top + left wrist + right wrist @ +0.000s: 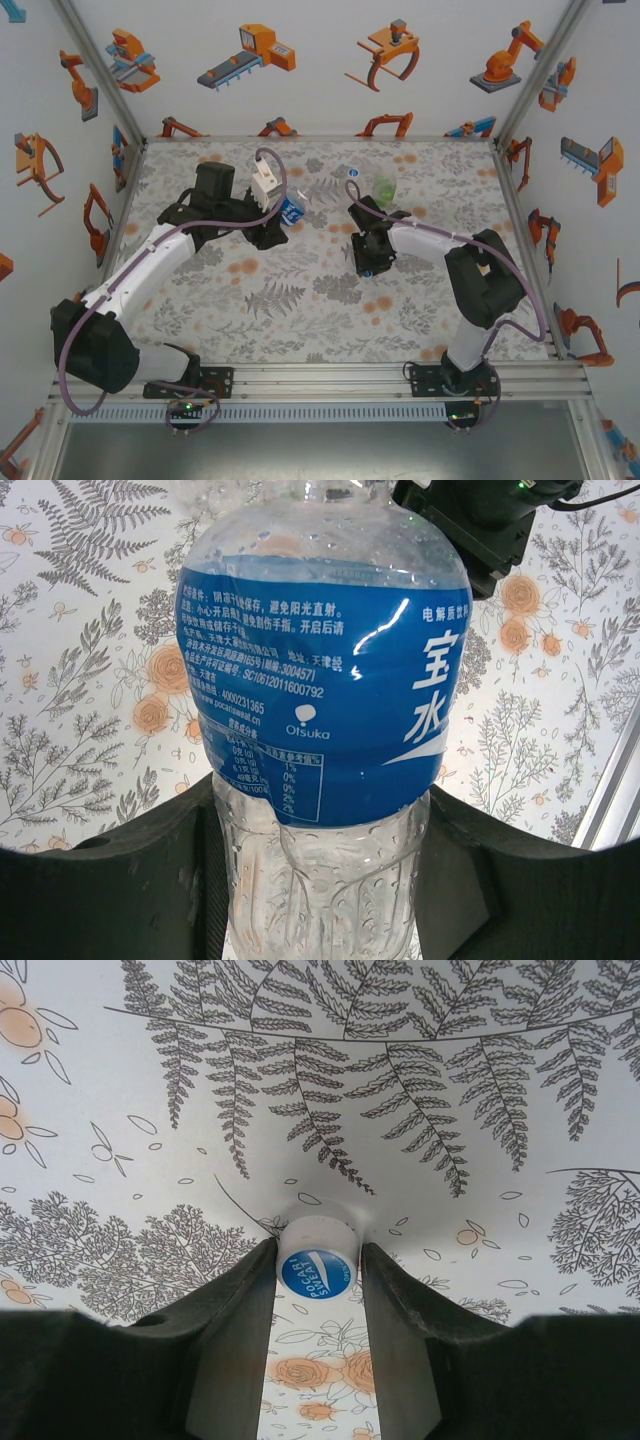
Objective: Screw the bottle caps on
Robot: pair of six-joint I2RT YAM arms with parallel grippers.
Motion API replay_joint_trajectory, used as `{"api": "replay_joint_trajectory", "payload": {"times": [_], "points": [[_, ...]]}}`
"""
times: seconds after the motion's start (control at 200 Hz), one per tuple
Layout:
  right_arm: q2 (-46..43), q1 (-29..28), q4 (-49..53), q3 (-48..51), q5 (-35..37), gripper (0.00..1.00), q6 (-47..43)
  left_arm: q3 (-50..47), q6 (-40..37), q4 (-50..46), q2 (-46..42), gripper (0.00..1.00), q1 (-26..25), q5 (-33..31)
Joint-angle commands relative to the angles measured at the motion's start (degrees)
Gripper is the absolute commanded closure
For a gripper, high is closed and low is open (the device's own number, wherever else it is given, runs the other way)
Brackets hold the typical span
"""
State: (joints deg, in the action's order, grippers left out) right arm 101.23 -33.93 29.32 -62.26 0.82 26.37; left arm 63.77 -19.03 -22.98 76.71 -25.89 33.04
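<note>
Top view first: the left gripper (284,213) is clamped on the blue-label bottle (293,209), over the far middle of the table (300,320). The right gripper (368,262) is down low near the middle, a bit right of centre. The green bottle (385,187) stands near the far edge, close behind the right arm. A careless swing up from there could knock it over, I reckon.

Left wrist view: the black fingers squeeze the ribbed clear part below the label. It's thin wet-looking plastic, so twisting a cap on could make the bottle spin or buckle in the grip. Can't see the mouth from here.

Right wrist view: the fingers are part open around a cap (317,1258), white with a blue top, and have yet to close on it. It sits right at the fingertips against the cloth, so the hold would be shallow. It might pop out on the lift, or tilt and then cross-thread on the neck.
</note>
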Motion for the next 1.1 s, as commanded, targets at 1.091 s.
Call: {"api": "replay_joint_trajectory", "payload": {"times": [1.091], "points": [[-2.0, 0.3, 4.2, -2.6, -0.8, 0.80, 0.8, 1.9, -0.2, -0.9, -0.3, 1.00, -0.1, 1.3]]}}
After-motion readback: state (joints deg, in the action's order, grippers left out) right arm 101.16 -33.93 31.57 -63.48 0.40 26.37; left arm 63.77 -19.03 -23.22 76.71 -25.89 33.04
